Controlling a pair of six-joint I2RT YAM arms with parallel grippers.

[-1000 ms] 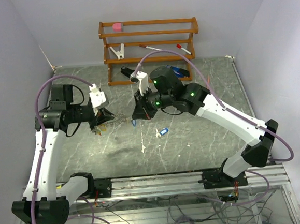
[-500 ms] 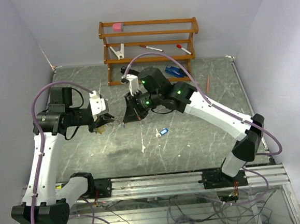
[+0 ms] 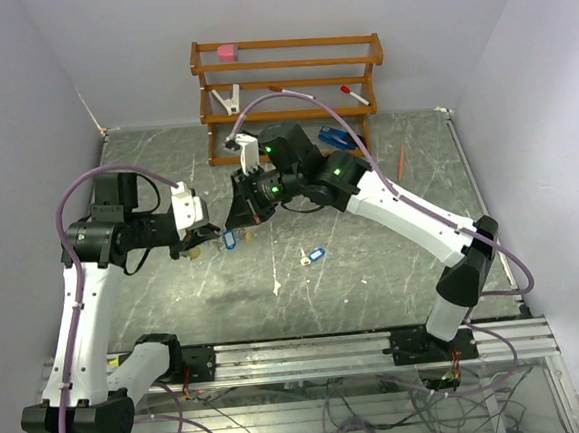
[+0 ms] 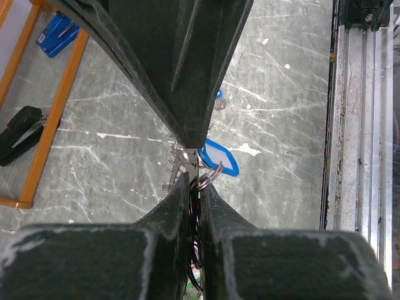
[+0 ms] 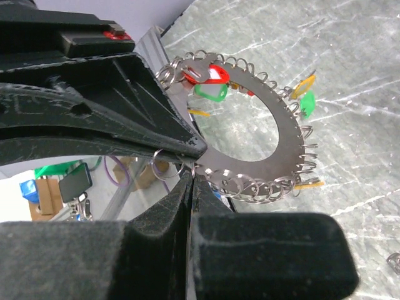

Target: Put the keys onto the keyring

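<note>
my right gripper (image 3: 235, 224) has swung left across the bench (image 3: 394, 268) since a second ago, carrying the blue-tagged key (image 3: 229, 240) with it. it now meets the left gripper (image 3: 203, 235) over the bench's left half, so i judge threading can begin. the right jaws are pinched tight on that key's metal end, with its tag hanging below. the left jaws are clamped on the rim of the keyring (image 5: 262, 167), held off the surface. the key's small loop sits just beside the ring's edge. a second blue key (image 3: 315, 256) waits near mid-bench.
</note>
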